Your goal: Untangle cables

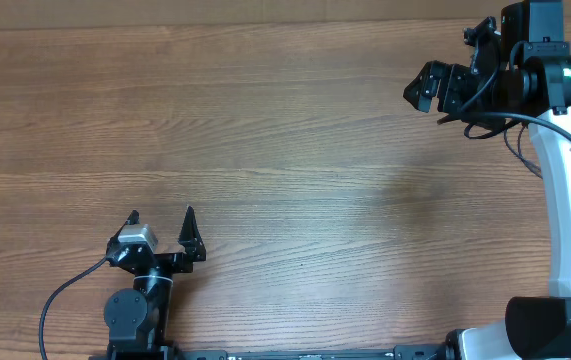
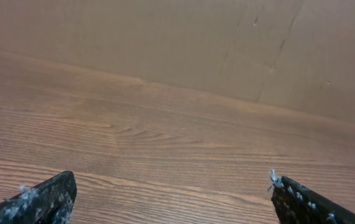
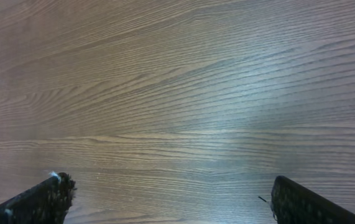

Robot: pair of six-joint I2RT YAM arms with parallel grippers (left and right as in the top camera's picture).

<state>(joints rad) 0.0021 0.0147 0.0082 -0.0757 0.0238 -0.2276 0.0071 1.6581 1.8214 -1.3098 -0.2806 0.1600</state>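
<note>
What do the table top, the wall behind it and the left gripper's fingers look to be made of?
Table: wood or wood-look laminate, matte brown, with long grain lines. Wall: probably cardboard, dull tan, with creases and scuffs. Left gripper fingers: black, likely plastic or rubber, flecked with white fuzz; exact material unclear.

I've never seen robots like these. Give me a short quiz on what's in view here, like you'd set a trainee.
1. True or false: a cable lies on the table in at least one view.
2. Multiple choice: the left hand is A) open and empty, B) shut on a plug, C) out of view.
3. Short answer: which hand reaches toward the table's far edge?

Key: 1 false; 2 A; 3 the right hand.
</note>
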